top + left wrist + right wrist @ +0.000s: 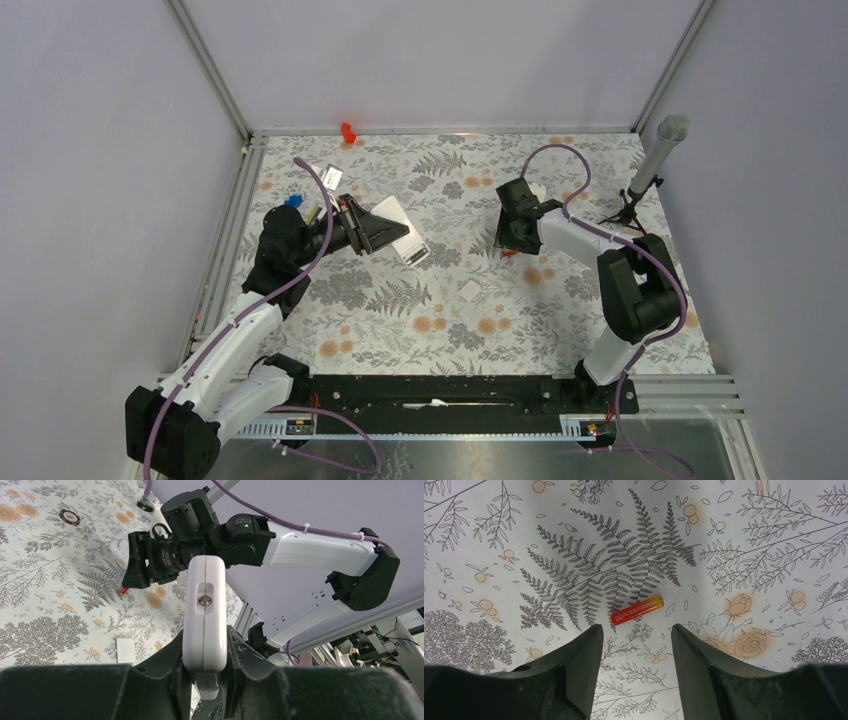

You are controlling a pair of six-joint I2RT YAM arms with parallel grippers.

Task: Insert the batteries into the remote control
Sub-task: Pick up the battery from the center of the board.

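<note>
- The left gripper (205, 656) is clamping the remote control (205, 615) by its middle. Its jaws are narrow and pressing on both flat faces.
- The remote is standing out from the fingers, edge-on to the wrist camera and clear of the table.
- Judgement: it is being held up and steady so the other arm can bring a cell to it.
- A narrow slot (204, 599) with a metal part is showing on the near edge. Cannot tell whether this is the battery bay.
- The right gripper (635, 630) is hanging low over the table, jaws standing partly apart with nothing between them.
- One battery (637, 609) is lying flat on the cloth just beyond the fingertips, roughly centred on the gap.
- Judgement: this looks like positioning for a pick. The cell's long axis is running closer to the closing direction than across it, so the wrist may be needing a turn first.
- No second cell is showing in any view.
- Surface: a pale cloth (484, 540) printed with ferns and orange flowers is lying smooth. A round cell is likely to roll if nudged.
- Room: plain grey walls (450, 60) and metal frame rails (215, 70) are enclosing the table.
- A red plastic piece (347, 131) is sitting at the far edge, and a small white card (470, 290) is lying between the arms.
- A grey cylinder on a stand (660, 150) is standing at the far right.
</note>
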